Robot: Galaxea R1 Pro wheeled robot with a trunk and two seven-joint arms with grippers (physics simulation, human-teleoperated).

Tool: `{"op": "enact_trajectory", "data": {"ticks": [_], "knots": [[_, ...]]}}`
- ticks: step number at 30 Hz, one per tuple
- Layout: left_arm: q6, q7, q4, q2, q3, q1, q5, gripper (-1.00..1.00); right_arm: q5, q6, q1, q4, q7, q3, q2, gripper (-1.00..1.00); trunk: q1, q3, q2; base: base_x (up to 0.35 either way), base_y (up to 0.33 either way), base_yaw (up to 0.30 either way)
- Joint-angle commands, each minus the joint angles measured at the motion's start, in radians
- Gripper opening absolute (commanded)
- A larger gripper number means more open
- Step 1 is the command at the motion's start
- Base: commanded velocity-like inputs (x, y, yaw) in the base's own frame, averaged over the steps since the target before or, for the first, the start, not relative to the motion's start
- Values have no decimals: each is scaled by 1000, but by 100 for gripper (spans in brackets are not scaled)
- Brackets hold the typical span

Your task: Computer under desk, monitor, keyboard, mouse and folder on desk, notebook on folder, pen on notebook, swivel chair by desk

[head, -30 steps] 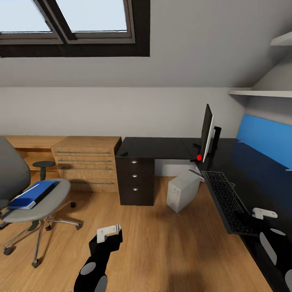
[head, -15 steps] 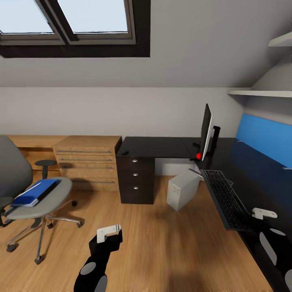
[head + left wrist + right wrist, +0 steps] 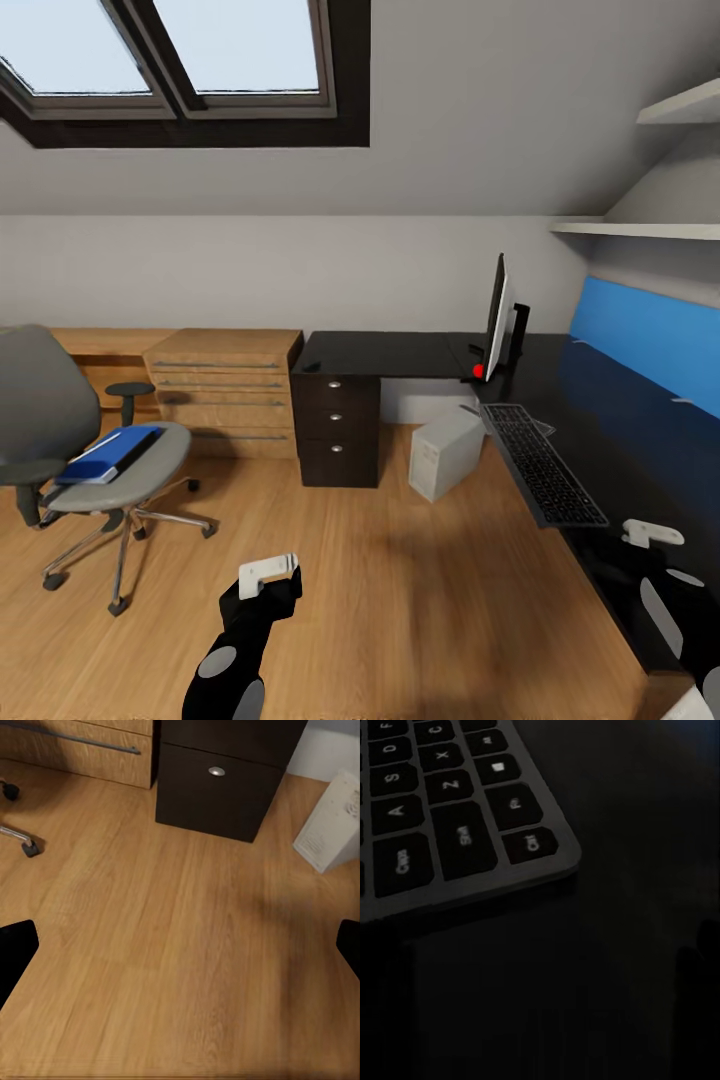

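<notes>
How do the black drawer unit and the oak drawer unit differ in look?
The black drawer unit is dark and glossy; the oak drawer unit is light wood. The black one has small round knobs, the oak one long bar handles. The black one is narrow and stands under the desk top; the oak one is wider and has its own wooden top. Both stand on the floor, side by side along the wall.

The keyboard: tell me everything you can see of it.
The keyboard is a slim, full-width dark grey board with black keys, lying flat on the glossy black desk, along its front edge. It runs lengthwise away from the camera, its far end towards the monitor. The right wrist view shows a corner close up, with white key legends. Nothing grips or covers it.
</notes>
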Motion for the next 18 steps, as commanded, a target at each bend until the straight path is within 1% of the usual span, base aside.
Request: {"op": "enact_trajectory", "data": {"ticks": [1,6,18], "knots": [[3,8,-1,0,-1,-1,8,100,-2,8,0,2,5,-3,0,100,0,-1,-1,-65,0,0],[3,8,-1,0,-2,-1,8,100,-2,8,0,2,5,-2,0,100,0,-1,-1,-22,0,0],[3,8,-1,0,-2,-1,9,100,-2,8,0,1,5,-3,0,100,-46,37,83,-1,0,0]]}}
